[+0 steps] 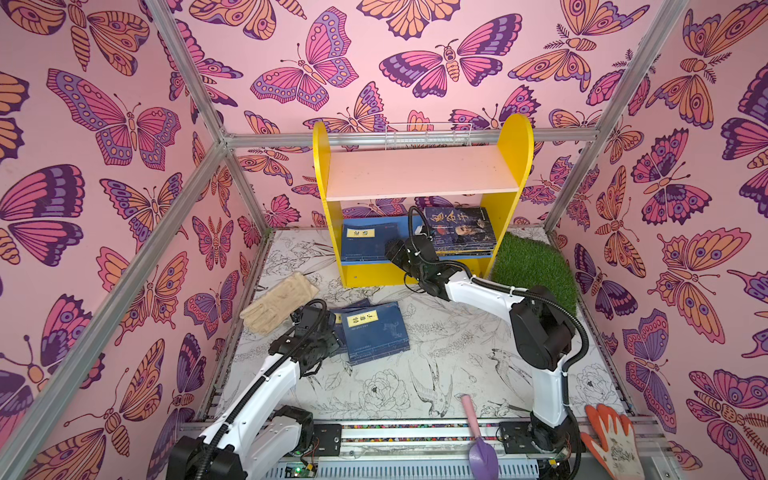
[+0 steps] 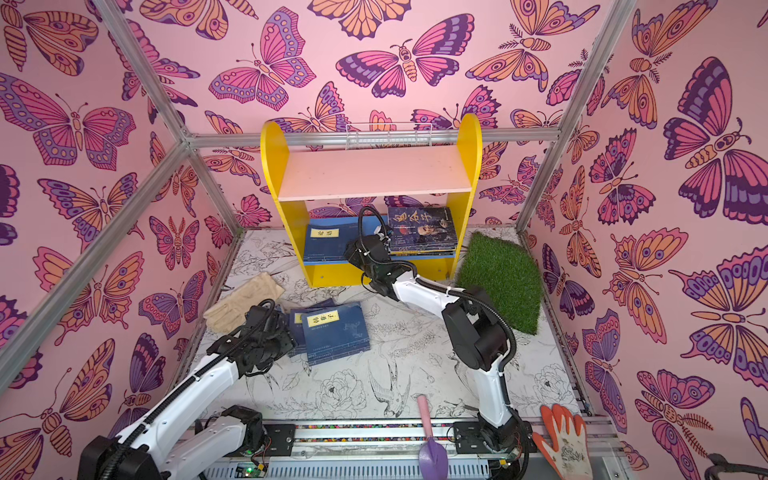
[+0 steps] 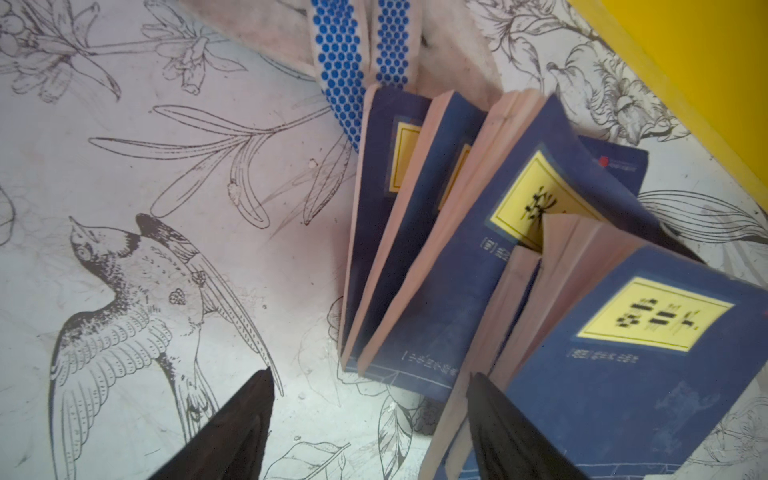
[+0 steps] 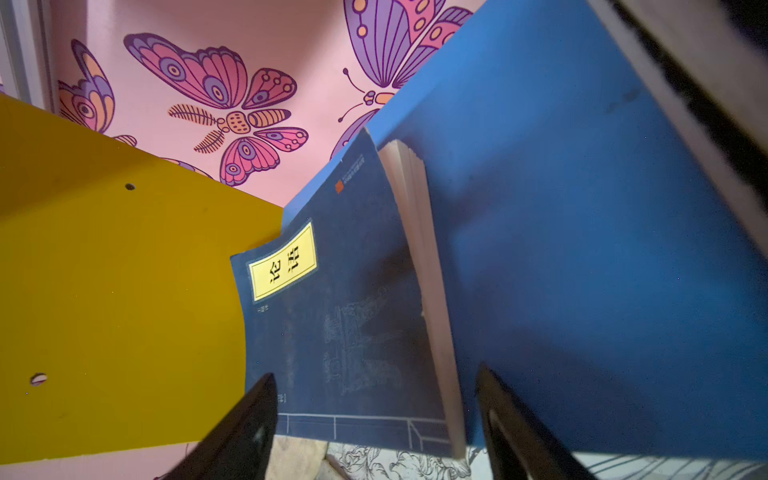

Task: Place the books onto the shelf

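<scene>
The shelf [image 1: 419, 172] has yellow sides, a pale pink upper board and a blue lower board. On the lower board lie a navy book with a yellow label [image 1: 368, 243] and, to its right, a stack topped by a dark portrait cover [image 1: 461, 230]. My right gripper [image 4: 376, 386] hovers open at the lower board's front edge, its fingers on either side of the navy book's [image 4: 332, 311] near edge without touching it. A fanned pile of navy books [image 1: 376, 332] lies on the table. My left gripper [image 3: 374, 395] is open at the pile's left edge, with one finger [image 3: 498, 428] over the top book's page edge.
A beige glove [image 1: 278, 307] lies left of the pile. A green turf mat [image 1: 532, 266] sits right of the shelf. A white wire basket [image 1: 428, 135] stands behind the shelf. An orange glove [image 1: 611, 440] and a purple trowel [image 1: 480, 436] lie at the front rail.
</scene>
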### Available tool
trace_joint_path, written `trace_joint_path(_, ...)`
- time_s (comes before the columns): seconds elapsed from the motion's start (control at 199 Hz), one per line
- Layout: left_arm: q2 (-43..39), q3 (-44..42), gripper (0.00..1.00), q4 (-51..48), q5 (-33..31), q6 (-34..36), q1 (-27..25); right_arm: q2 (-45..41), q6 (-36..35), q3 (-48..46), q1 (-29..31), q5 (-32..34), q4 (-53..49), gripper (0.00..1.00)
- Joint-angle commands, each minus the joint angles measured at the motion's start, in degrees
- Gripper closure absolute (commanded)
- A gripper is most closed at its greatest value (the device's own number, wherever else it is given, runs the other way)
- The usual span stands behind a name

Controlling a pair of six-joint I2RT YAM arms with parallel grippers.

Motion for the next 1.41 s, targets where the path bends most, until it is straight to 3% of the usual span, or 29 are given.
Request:
trace_joint_path(0.0, 0.35, 1.28, 0.23, -1.09, 1.33, 1.34, 0.35, -3.24, -4.31, -0.75, -1.47, -0.03, -7.92, 0.19)
trace_joint_path(0.241, 0.87, 1.62, 0.2, -0.11, 4.39, 3.02, 0.2, -13.72, -12.78, -10.74, -1.49, -1.55, -8.16, 0.21)
trace_joint_path(0.492, 2.45, 1.08, 0.24, 2.76, 7.84, 3.11, -2.01, -20.15, -22.89, -23.56, -0.17, -23.39, -9.67, 0.28)
trace_joint_path(0.713, 5.17, 2.02, 0.32, 5.13, 8.9, 3.29, -5.11, -16.49, -27.96, -26.45, 2.29, -32.3, -13.65, 0.3)
trace_joint_path(1.124, 11.51, 4.25, 0.47, 6.28, 8.19, 3.54, -8.87, -10.89, -27.94, -27.48, 2.3, -34.9, -13.93, 0.31)
trace_joint_path(1.4, 12.24, 5.31, 0.5, 6.71, 8.56, 4.26, -10.15, -10.35, -27.9, -28.57, 2.32, -34.89, -13.43, 0.31)
